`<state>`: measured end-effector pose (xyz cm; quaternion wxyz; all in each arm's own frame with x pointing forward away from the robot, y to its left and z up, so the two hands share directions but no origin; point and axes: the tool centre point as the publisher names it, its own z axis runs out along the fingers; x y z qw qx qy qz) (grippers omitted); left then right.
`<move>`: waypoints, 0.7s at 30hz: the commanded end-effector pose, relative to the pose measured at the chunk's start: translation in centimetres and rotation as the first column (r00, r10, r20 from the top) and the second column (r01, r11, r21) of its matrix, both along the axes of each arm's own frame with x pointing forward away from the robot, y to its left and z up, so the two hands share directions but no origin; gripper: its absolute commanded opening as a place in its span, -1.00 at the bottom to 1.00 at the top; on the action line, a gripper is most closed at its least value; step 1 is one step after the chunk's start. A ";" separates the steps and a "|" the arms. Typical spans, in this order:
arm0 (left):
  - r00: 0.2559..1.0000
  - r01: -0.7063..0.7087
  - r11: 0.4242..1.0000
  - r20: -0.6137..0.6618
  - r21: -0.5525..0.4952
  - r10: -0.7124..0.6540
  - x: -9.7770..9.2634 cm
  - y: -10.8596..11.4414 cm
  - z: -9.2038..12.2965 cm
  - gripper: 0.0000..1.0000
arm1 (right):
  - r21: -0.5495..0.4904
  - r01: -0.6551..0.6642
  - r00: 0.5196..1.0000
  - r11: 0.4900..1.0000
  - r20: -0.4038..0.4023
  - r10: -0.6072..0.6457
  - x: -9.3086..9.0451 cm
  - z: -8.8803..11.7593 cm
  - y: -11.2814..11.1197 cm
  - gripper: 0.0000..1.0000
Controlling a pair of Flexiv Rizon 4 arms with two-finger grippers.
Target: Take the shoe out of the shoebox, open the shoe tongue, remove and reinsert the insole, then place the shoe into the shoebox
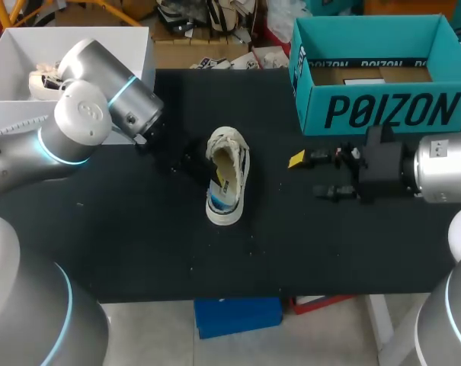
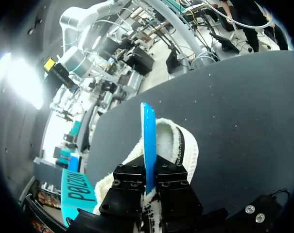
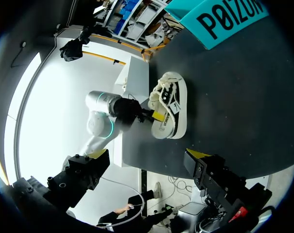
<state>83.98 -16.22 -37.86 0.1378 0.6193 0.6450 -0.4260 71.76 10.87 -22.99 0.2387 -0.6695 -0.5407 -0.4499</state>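
Observation:
A white low-top shoe (image 1: 228,177) lies in the middle of the black table, its opening facing up. My left gripper (image 1: 193,163) sits against the shoe's left side, shut on the thin blue insole (image 2: 147,141), which stands on edge between its fingers over the shoe's fleecy collar (image 2: 178,145). A blue end of the insole (image 1: 219,200) shows at the shoe's near end. In the right wrist view the shoe (image 3: 170,110) lies well ahead of my right gripper (image 3: 149,156). That right gripper (image 1: 320,174) is open and empty, right of the shoe. The teal shoebox (image 1: 382,113) stands open at the back right.
A white box (image 1: 17,114) at the back left holds another pale shoe (image 1: 43,81), partly hidden behind my left arm. Bare black tabletop (image 1: 139,236) stretches in front of the shoe.

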 end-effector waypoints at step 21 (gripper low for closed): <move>0.996 0.086 0.996 0.004 -0.009 -0.086 -4.8 0.0 3.0 -0.04 | -0.002 0.001 1.000 1.000 -0.001 -0.001 0.0 0.0 0.1 1.00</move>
